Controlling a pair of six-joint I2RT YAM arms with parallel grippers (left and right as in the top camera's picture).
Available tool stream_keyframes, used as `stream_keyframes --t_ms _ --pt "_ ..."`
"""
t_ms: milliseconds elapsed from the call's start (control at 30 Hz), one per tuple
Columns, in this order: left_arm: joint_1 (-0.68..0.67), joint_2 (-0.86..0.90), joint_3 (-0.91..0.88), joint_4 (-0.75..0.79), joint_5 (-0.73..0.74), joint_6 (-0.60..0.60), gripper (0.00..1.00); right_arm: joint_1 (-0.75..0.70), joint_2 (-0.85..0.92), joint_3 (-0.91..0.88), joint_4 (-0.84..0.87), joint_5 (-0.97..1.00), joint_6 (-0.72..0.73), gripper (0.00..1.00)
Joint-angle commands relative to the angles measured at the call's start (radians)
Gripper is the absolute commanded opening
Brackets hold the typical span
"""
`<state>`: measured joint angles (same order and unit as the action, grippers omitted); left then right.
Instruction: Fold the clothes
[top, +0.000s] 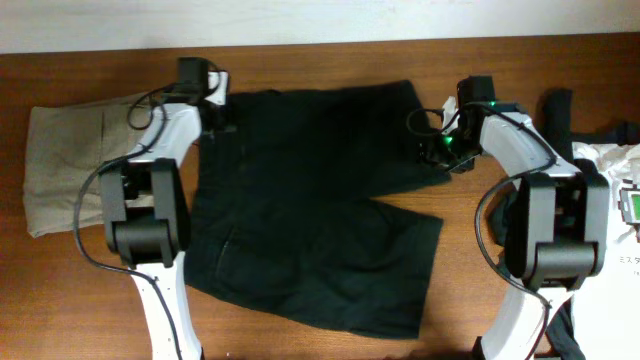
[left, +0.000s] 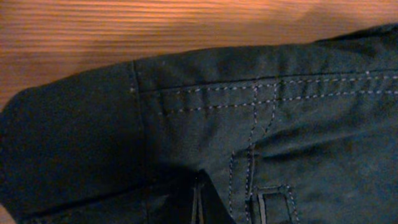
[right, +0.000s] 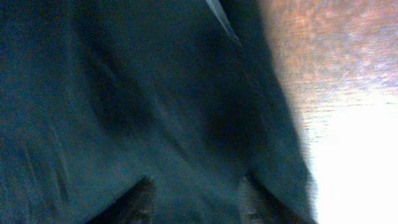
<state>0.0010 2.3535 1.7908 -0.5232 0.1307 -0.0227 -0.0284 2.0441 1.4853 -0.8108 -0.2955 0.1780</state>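
The black shorts (top: 310, 210) lie spread flat in the middle of the wooden table, legs toward the right front. My left gripper (top: 217, 115) is at their far left corner. In the left wrist view its fingertips (left: 198, 207) are pressed together in a raised ridge of the stitched black cloth (left: 261, 124), beside a belt loop. My right gripper (top: 438, 152) is at the shorts' far right edge. In the blurred right wrist view its fingers (right: 196, 196) stand apart with black cloth (right: 124, 93) between and under them.
A folded beige garment (top: 60, 165) lies at the left of the table. White cloth and papers (top: 620, 180) lie at the right edge, with a dark strap (top: 556, 105) behind the right arm. Bare wood (top: 470, 250) shows to the right of the shorts.
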Motion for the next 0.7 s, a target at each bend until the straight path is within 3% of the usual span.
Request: stream_keyframes --t_ms 0,100,233,367,400,433,500,567,667 --pt "0.109 0.077 0.058 -0.069 -0.045 -0.037 0.00 -0.003 -0.117 0.055 -0.091 -0.015 -0.032 0.59" --pt "0.124 0.077 0.160 -0.149 0.061 -0.011 0.01 0.007 -0.090 0.014 -0.200 -0.012 -0.093 0.58" --pt "0.077 0.077 0.281 -0.298 0.143 0.082 0.13 0.054 -0.074 -0.116 -0.096 -0.038 -0.142 0.56" --pt "0.019 0.074 0.534 -0.628 0.146 0.153 0.25 0.068 -0.072 -0.199 0.042 -0.064 -0.061 0.31" --pt "0.011 0.074 0.603 -0.711 0.146 0.153 0.26 0.067 -0.072 -0.203 0.054 -0.072 -0.061 0.13" --pt "-0.001 0.074 0.694 -0.830 0.143 0.153 0.26 0.066 -0.073 -0.200 0.075 -0.071 -0.061 0.04" --pt "-0.008 0.074 0.775 -0.975 0.135 0.153 0.26 0.037 -0.076 -0.175 0.079 -0.045 -0.027 0.04" --pt "-0.010 0.074 0.789 -1.085 0.135 0.158 0.26 -0.045 -0.095 -0.146 0.068 0.019 0.113 0.04" --pt "-0.015 0.075 0.789 -1.165 0.135 0.198 0.26 -0.132 -0.103 -0.138 0.051 -0.045 0.108 0.07"
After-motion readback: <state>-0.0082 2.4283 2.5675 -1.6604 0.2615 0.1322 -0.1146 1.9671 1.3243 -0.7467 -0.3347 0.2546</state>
